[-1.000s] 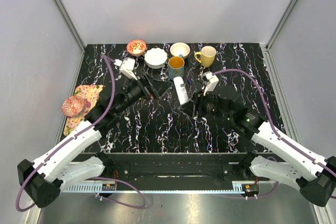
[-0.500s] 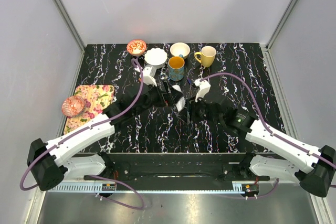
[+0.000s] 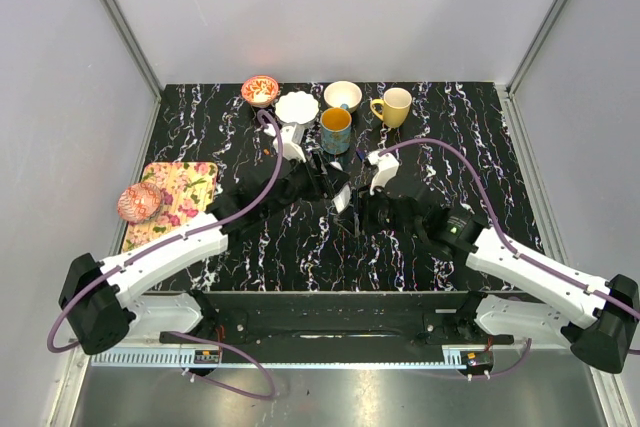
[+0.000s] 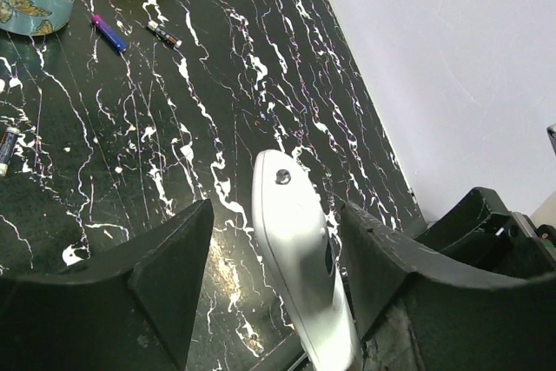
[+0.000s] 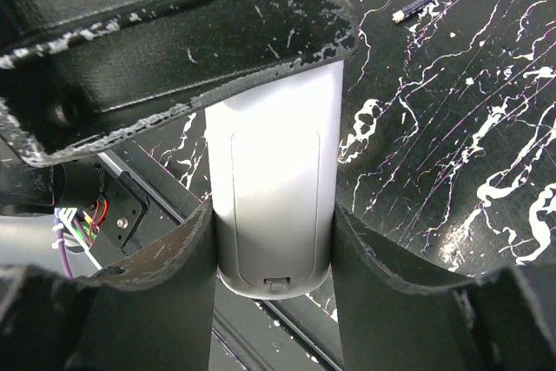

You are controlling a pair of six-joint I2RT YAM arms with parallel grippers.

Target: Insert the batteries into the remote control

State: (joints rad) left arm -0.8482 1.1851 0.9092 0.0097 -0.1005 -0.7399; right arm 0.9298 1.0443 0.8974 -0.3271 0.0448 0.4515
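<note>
The remote control (image 3: 342, 197) is a slim white bar held off the table at the middle. My right gripper (image 3: 353, 210) is shut on its lower end. In the right wrist view both fingers press the remote's (image 5: 274, 171) sides, and its back cover with a small latch faces the camera. My left gripper (image 3: 333, 180) is open with its jaws either side of the remote's (image 4: 295, 241) other end, a clear gap on the left side. Loose batteries lie on the table: a dark one (image 4: 162, 34), a purple one (image 4: 109, 32), and one more (image 5: 414, 6).
A teal butterfly mug (image 3: 336, 128), a yellow mug (image 3: 393, 105), two white bowls (image 3: 297, 109) (image 3: 343, 95) and a red bowl (image 3: 260, 90) stand along the back. A floral cloth (image 3: 180, 185) with a pink bowl (image 3: 140, 202) lies at the left.
My left arm has swung right to the remote and now straddles it. My right gripper has tipped the remote more upright and drawn it slightly nearer.
</note>
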